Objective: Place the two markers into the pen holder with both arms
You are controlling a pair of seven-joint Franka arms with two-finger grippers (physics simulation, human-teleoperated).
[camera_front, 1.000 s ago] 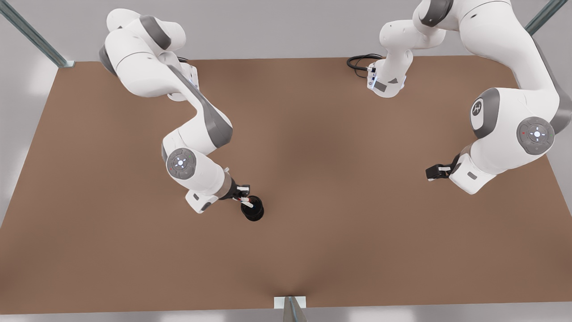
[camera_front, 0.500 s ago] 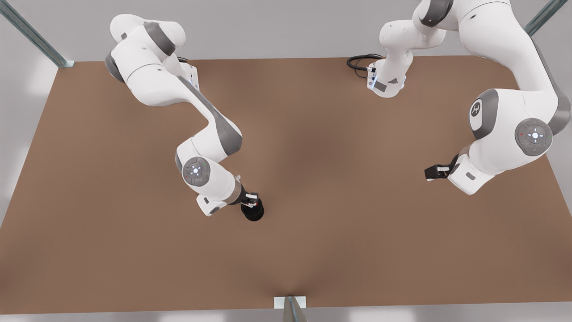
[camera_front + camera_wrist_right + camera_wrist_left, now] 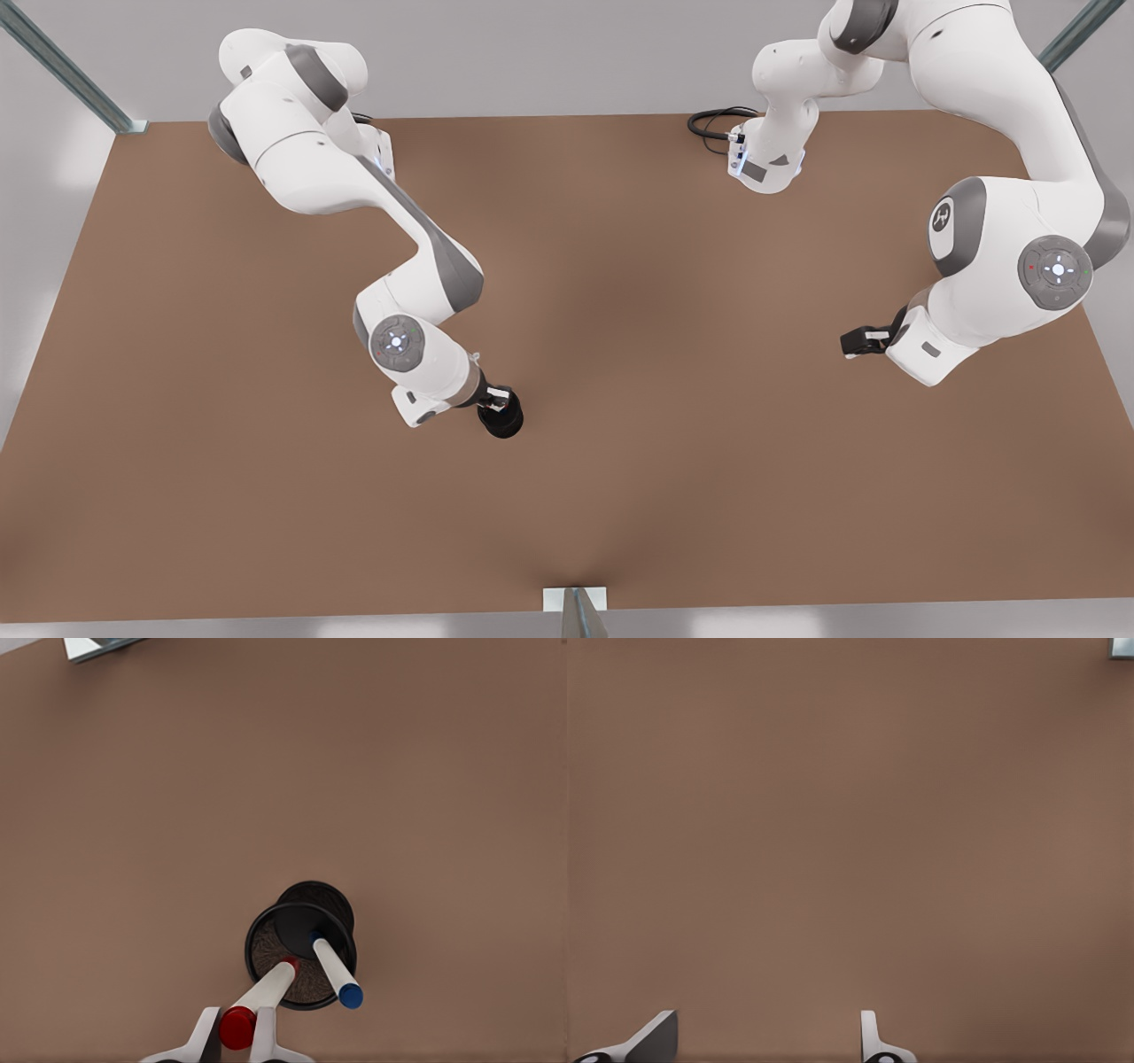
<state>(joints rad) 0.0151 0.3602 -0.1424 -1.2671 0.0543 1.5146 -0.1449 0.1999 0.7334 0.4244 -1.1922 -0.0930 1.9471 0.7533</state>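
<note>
the right gripper (image 3: 501, 400) stood directly over the holder (image 3: 502, 423), near the middle of the table (image 3: 620, 496) and a little toward the front view's left. in the right wrist view its fingers (image 3: 205, 1036) were clenched on the red marker (image 3: 257, 999) just below the red cap, with the barrel's lower end already inside the holder's mouth (image 3: 301, 955). the blue marker (image 3: 334, 971) was in the cup too, leaning against the rim with its blue end sticking out above it. the holder looked upright.

the left gripper (image 3: 864, 339) waited well apart at the front view's right, low over bare table; its fingers (image 3: 873, 1036) were spread and held nothing.

the markers looked light, stiff and smooth — a slim barrel like that could slip or swing in a loose pinch, so a hold high on the barrel near the cap, as here, seemed the right place. the holder looked small and light enough to tip if a marker pushed sideways on its rim. what seemed left was letting go of the red marker — and lifting straight up.
</note>
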